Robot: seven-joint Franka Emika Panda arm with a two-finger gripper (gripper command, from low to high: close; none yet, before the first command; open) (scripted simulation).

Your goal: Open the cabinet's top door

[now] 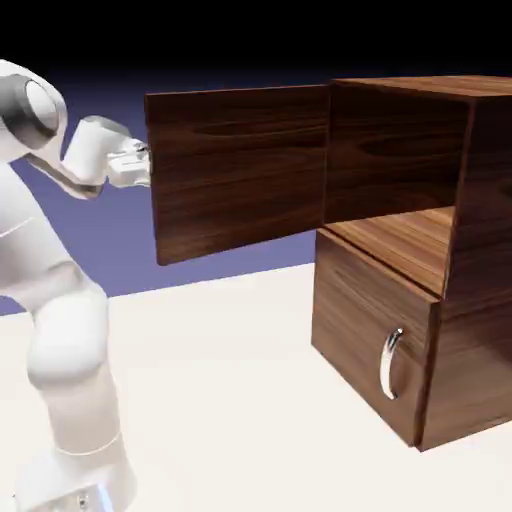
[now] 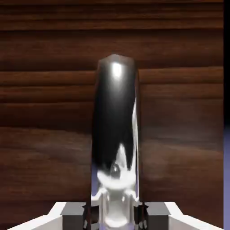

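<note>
The dark walnut cabinet (image 1: 470, 290) stands at the exterior view's right. Its top door (image 1: 240, 170) is swung wide open toward the arm, showing the bare upper compartment. My gripper (image 1: 146, 160) sits at the door's free edge, its fingers hidden behind the panel there. In the hand view the door's silver handle (image 2: 115, 130) rises large between my fingertips (image 2: 91, 214), and the gripper (image 2: 115, 214) is shut on it, with dark wood grain filling the background.
The lower panel (image 1: 372, 330) stays closed, its curved silver handle (image 1: 390, 362) facing out. The white arm (image 1: 60, 340) rises at the exterior view's left, over the pale table (image 1: 230, 400).
</note>
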